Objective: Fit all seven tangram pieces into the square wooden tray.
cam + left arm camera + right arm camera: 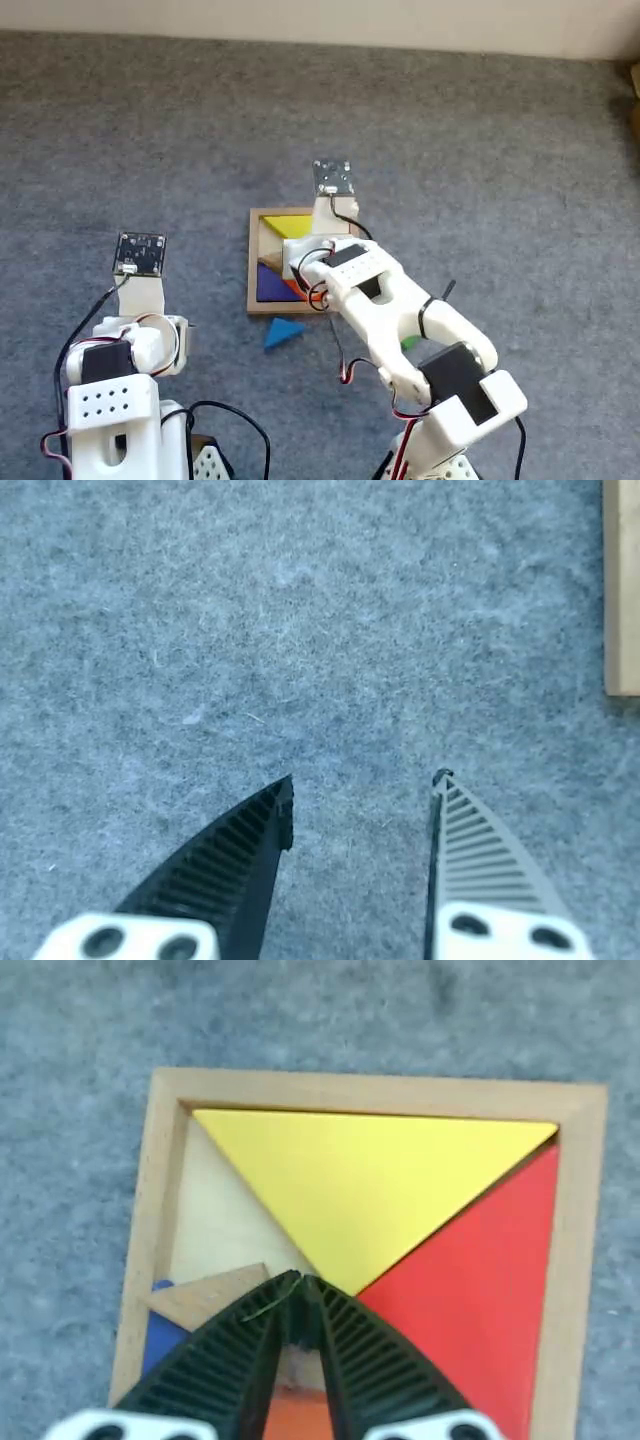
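The right wrist view looks straight into the square wooden tray [380,1088]. A large yellow triangle [370,1180] fills the far part and a red triangle [480,1290] lies edge to edge with it. Beside them is a bare patch of pale tray floor. A small wood-coloured piece [205,1295], a blue piece [160,1335] and an orange piece [300,1415] sit under the claw. The right gripper [302,1280] hangs over the middle of the tray with its ribbed black fingers pressed together, and nothing can be seen between them.

In the high view the right arm [400,310] crosses the tray [251,270] and hides most of this, leaving a yellow corner and a strip of blue. That view also shows a loose blue triangle [284,331] flat on the grey carpet [480,150], just outside the tray's near edge. A small green thing [408,343] peeks out beside the arm, too hidden to tell its shape.

The left wrist view shows the left gripper [362,785] spread wide and holding nothing above the fuzzy carpet, with the tray's plain wooden rim [622,580] off to one side, well apart from it
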Controlling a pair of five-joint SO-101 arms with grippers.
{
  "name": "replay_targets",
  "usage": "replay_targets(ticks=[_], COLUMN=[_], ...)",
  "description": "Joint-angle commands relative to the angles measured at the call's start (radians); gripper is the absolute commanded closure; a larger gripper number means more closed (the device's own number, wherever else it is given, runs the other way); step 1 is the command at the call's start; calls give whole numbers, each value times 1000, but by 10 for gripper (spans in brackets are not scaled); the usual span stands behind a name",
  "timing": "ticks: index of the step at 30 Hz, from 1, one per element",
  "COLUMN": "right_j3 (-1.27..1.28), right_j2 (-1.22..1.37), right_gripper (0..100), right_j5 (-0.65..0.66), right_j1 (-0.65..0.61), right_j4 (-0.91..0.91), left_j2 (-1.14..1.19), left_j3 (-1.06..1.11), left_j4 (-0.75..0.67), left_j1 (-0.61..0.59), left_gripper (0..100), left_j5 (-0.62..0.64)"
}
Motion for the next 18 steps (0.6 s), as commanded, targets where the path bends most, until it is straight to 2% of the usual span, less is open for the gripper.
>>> replay_targets(ticks=[1, 6, 11, 18], right_j3=[-7, -7, -13, -19], right_j2=[-39, -174, -211, -205], right_gripper=[991, 991, 991, 991], right_j5=[15, 14, 12, 12], right_j1=[38, 31, -42, -145], right_j4=[36, 31, 27, -156], left_j2=[-10, -10, -10, -10], left_j3=[-2, -2, -2, -2], left_j4=[-14, -14, -14, -14], left_j1=[-15, -15, -15, -15], left_gripper=[779, 779, 779, 779], left_j5=[-11, -11, -11, -11])
